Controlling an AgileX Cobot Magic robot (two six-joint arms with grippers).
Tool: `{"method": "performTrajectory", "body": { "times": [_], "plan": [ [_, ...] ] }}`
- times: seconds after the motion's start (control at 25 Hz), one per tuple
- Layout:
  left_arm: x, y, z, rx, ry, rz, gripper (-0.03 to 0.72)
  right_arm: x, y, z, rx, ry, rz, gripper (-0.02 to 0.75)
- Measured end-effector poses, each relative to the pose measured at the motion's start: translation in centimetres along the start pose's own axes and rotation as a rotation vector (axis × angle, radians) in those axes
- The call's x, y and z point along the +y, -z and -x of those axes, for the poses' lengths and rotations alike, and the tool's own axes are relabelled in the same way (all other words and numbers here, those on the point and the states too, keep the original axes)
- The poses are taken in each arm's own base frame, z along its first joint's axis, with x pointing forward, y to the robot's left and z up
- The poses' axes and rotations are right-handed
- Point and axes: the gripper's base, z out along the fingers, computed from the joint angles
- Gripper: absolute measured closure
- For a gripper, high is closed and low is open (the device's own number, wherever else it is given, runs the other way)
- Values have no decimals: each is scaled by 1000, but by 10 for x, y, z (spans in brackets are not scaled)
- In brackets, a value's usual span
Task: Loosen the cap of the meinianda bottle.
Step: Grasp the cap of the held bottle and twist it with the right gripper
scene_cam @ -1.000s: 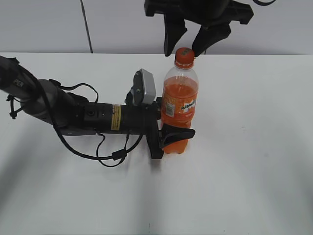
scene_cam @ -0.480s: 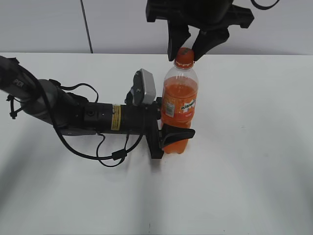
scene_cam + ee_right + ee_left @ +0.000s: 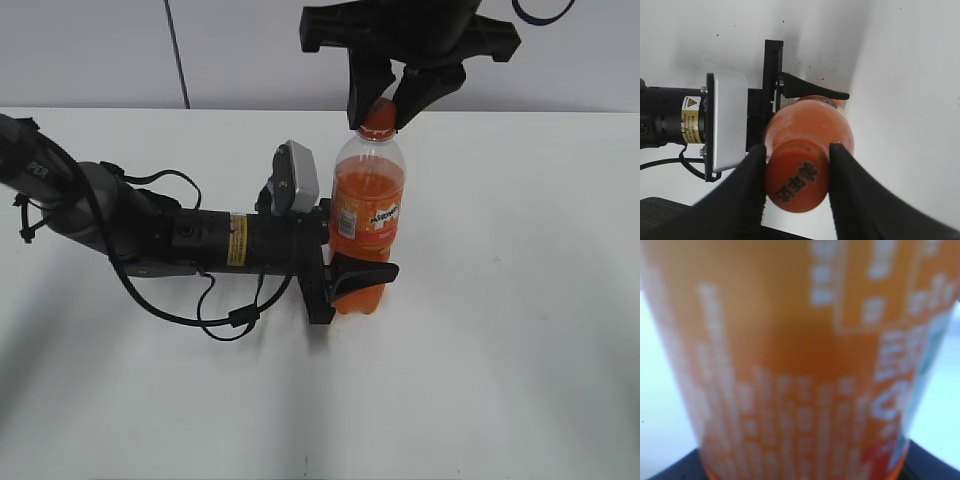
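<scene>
Bottle [image 3: 367, 225] of clear plastic, round-shouldered and full of orange drink, stood upright on the smooth white surface [image 3: 500, 350]. The left hand [image 3: 345, 275] held its lower body between black fingers. From above, the right hand [image 3: 385, 105] had its two dark fingers against the small round orange cap [image 3: 797, 181]. Only the right wrist view showed the dark print on the cap's top; the left wrist view showed just the blurred orange label [image 3: 805, 370].

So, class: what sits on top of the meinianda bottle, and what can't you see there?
On the meinianda bottle sits its orange cap with dark print, the right tool flanking it with one finger on each side. The threads under the cap are covered.
</scene>
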Motion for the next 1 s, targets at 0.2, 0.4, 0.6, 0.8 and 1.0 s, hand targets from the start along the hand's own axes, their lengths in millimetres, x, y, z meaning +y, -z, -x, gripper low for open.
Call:
{"method": "performTrajectory", "body": {
  "times": [0.2, 0.4, 0.6, 0.8, 1.0],
  "plan": [
    [0, 0, 0, 0, 2, 0, 295, 0, 0, 0, 0, 49, 0, 455],
    [0, 0, 0, 1, 1, -2, 295, 1, 0, -1, 3, 342, 17, 457],
    [-1, 0, 0, 2, -16, -14, 295, 4, 0, -2, 1, 695, 58, 458],
    [-1, 1, 1, 3, -26, -17, 295, 5, 0, -2, -4, 961, 70, 458],
    [-1, 1, 1, 4, -29, -18, 295, 5, 0, -3, -10, 1180, 74, 458]
  ]
}}
